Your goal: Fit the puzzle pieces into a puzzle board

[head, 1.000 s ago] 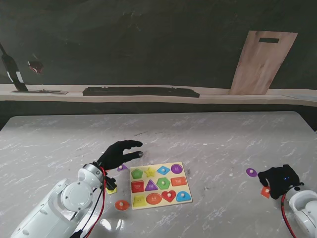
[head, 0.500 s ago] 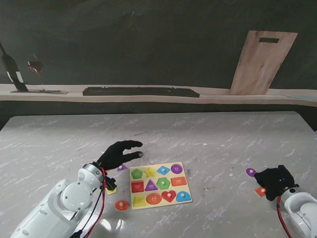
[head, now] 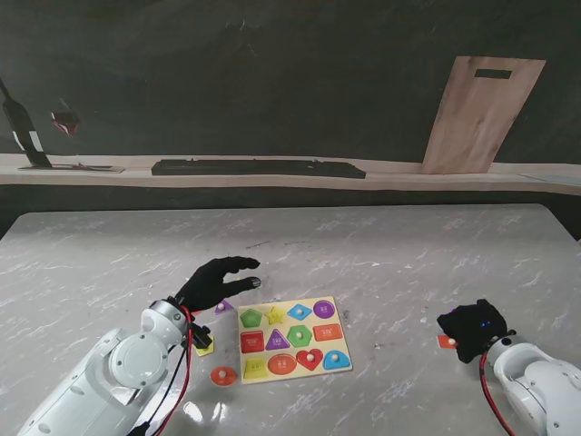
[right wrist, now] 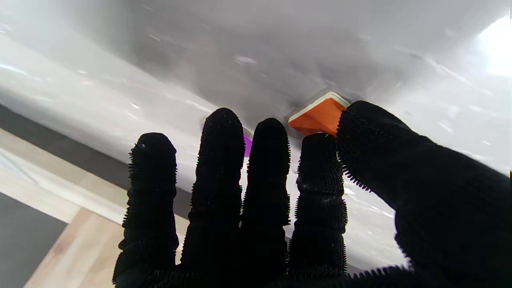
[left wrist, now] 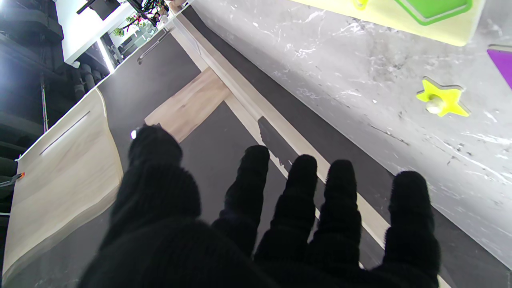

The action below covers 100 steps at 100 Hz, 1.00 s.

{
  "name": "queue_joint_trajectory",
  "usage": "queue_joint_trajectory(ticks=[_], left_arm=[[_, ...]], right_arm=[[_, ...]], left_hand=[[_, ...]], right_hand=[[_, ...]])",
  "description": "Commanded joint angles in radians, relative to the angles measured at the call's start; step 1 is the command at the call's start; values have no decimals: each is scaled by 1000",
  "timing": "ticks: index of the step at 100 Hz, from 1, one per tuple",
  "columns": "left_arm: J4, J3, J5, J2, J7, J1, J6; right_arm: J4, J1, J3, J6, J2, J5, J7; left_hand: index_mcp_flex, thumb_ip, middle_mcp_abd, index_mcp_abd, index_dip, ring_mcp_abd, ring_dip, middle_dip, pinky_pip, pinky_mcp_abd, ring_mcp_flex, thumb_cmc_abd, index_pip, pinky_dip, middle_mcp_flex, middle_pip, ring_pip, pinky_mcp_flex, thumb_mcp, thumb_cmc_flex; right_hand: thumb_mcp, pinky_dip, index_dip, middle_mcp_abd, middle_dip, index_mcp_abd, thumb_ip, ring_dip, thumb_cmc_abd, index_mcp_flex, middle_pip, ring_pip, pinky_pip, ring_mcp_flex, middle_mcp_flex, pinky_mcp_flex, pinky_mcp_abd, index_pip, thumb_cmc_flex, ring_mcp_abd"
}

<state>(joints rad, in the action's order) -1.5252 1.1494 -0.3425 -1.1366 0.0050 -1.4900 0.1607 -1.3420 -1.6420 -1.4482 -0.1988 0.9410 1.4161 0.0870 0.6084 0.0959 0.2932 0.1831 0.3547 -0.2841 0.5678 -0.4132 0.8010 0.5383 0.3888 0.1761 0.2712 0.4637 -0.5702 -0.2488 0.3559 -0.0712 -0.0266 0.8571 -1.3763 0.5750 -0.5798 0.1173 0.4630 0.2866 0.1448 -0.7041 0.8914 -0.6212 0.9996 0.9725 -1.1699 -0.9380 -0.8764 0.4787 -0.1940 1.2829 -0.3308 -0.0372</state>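
Observation:
The pale yellow puzzle board [head: 296, 376] lies near me, about midway across the table, with coloured shapes in its slots. My right hand [head: 472, 329] hovers to its right, thumb and index finger shut on an orange piece [head: 446, 341] [right wrist: 318, 116] low over the table. A purple piece [right wrist: 247, 144] shows only between the fingers [right wrist: 224, 132] in the right wrist view. My left hand [head: 218, 280] hangs open just beyond the board's far left corner, fingers [left wrist: 302, 176] spread and holding nothing. A yellow star piece [left wrist: 442, 102] lies on the table by the board's corner [left wrist: 460, 34].
Loose pieces lie left of the board: a purple one [head: 223, 307], a yellow one [head: 205, 348] and a red-orange round one [head: 223, 375]. A wooden board [head: 479, 113] leans on the back wall, and a dark bar [head: 259, 168] lies on the ledge.
My right hand has moved left toward the board, carrying the orange piece along, and now covers the purple piece. The left hand has stayed where it was.

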Motion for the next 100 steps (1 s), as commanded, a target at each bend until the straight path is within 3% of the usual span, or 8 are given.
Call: queue_joint_trajectory(ticks=[1,9,17,20,36,76,100], left_arm=[[-6,2,0,2,-2,-4,2],[-7,4,-1,2,-1,-5,4],[-8,6,-2,2,0,-6,6],[-8,6,-2,2,0,-6,6],[-12,7,-3,3,0,-9,5],[-7,6,1,3,-4,-4,6],[-4,5,2,3,-3,-3,7]], right_arm=[[7,-23,33,-24,24,4,-13],[-4,-21,39,-27,26,-3,-18],[-12,-20,41,-25,28,-9,-17],[-14,-20,41,-25,29,-10,-13],[-25,-21,35,-29,31,-7,17],[-81,-49,-12,-49,38,-6,32],[-83,-53,-22,-53,39,-5,54]], left_hand=[[19,-33,-4,-21,10,-7,19,-9,18,-167,11,-31,-3,-1,-8,0,22,14,-9,-7],[19,-33,-3,-20,10,-8,19,-9,18,-167,11,-30,-3,-2,-8,0,22,14,-9,-7],[19,-33,-3,-20,10,-8,19,-9,17,-167,11,-31,-3,-2,-9,0,22,14,-9,-7],[19,-33,-3,-20,10,-8,19,-9,17,-167,11,-31,-3,-2,-8,0,22,14,-9,-7],[19,-33,-3,-21,10,-7,19,-9,18,-166,12,-30,-4,-1,-9,1,22,13,-9,-7],[20,-33,-3,-21,10,-7,19,-9,18,-166,13,-30,-3,-1,-10,0,22,14,-9,-8],[19,-33,-3,-21,10,-7,19,-9,18,-168,12,-31,-3,-2,-9,0,22,14,-9,-8]], right_hand=[[132,19,142,-29,8,59,137,-5,20,-12,30,22,-28,-20,-28,6,-31,-126,45,22],[135,20,143,-30,8,47,125,-5,7,-11,29,22,-30,-18,-27,5,-34,-130,57,23],[141,21,92,-34,8,25,47,-6,-10,-10,27,22,-32,-15,-22,1,-36,-154,84,27],[142,21,82,-35,8,20,39,-6,-13,0,26,21,-32,-13,-17,0,-37,-163,87,28],[139,19,81,-32,10,11,35,-5,5,86,22,14,-27,4,28,-7,-33,-217,89,22],[129,18,90,-29,17,-4,46,-6,41,161,30,12,-22,19,69,-14,-31,-257,115,17],[114,17,93,-19,19,34,17,-4,-29,148,36,14,-22,3,56,-3,-21,-251,-14,2]])
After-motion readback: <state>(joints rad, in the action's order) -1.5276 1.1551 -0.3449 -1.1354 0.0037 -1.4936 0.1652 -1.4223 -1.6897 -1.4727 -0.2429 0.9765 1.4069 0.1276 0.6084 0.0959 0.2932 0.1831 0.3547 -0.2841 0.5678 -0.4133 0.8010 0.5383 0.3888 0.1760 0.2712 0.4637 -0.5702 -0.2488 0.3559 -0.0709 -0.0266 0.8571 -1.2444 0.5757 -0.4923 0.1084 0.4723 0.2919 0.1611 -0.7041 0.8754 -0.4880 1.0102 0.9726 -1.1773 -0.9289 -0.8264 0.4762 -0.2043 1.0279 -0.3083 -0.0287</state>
